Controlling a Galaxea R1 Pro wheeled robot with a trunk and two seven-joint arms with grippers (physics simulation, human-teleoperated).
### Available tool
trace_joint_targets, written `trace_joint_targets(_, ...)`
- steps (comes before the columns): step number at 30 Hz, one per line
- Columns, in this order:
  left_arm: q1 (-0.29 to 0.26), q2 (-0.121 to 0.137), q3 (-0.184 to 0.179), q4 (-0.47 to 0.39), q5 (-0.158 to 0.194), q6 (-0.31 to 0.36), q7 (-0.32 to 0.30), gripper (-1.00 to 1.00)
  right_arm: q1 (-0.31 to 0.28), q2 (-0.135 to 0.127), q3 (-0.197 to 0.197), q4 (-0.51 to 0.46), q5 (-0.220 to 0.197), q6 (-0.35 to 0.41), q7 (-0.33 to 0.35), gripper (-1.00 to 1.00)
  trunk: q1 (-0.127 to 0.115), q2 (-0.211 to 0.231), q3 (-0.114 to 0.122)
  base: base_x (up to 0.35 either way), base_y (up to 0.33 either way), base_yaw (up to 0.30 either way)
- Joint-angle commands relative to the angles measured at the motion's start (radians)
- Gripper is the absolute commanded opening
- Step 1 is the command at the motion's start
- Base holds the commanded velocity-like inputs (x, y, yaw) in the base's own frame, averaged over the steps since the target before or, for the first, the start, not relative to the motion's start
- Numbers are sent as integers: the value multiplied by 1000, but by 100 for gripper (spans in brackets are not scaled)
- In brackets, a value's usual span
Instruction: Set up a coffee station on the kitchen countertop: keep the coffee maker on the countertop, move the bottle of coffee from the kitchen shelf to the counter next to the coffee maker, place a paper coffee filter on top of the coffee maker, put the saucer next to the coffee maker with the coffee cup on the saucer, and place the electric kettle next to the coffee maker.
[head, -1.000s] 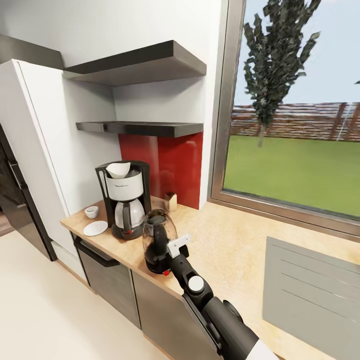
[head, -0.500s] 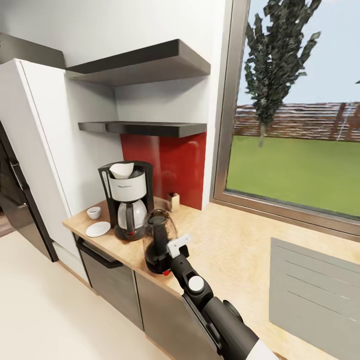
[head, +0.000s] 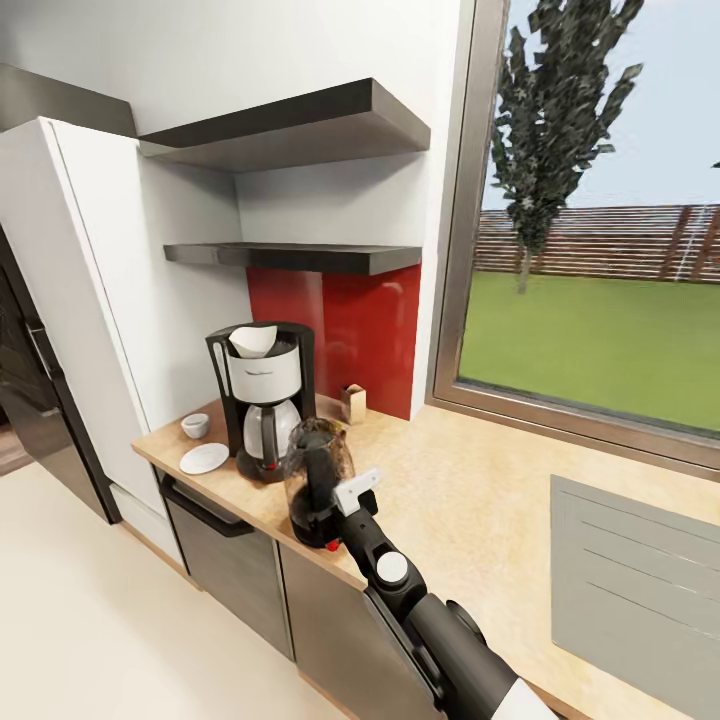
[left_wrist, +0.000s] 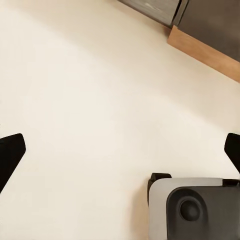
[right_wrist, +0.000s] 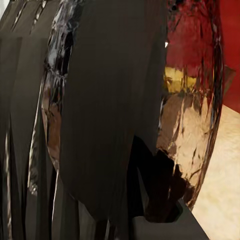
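Since a second ago your whole head view has slid a little, the coffee maker and shelves sitting slightly further right in the frame, while the right tool (head: 335, 497) keeps the same grip and place low in the centre; that is the camera moving, not the things. Nearest you, your right arm runs up from the lower right of the frame, and its tool is closed on the black handle of the electric kettle (head: 318, 480), which stands upright near the front edge of the counter (head: 470, 500). In the right wrist view the kettle's dark handle and glassy body (right_wrist: 190, 125) crowd the lens. Your left tool's fingers (left_wrist: 11, 155) are spread wide with nothing between them, over pale floor (left_wrist: 100, 100). Just beyond the kettle, left of centre, stands the coffee maker (head: 262, 398) with a paper coffee filter (head: 252, 341) on its top. Left of it lies the saucer (head: 204, 458), and the coffee cup (head: 195, 426) sits apart on the counter behind it. The bottle of coffee (head: 352, 403) stands against the red backsplash (head: 350, 330), under the two dark shelves (head: 300, 258).
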Motion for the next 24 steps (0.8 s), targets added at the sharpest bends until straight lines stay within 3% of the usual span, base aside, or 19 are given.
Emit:
trace_joint_targets(1, 1, 0, 8, -2, 3, 3, -10, 100, -1, 0, 3, -1, 1, 6, -7, -100, 1, -2, -1, 0, 0, 0)
trace_joint_targets(24, 1, 0, 8, -2, 3, 3, -10, 100, -1, -2, -2, 22, 2, -22, -8, -100, 1, -2, -1, 0, 0, 0)
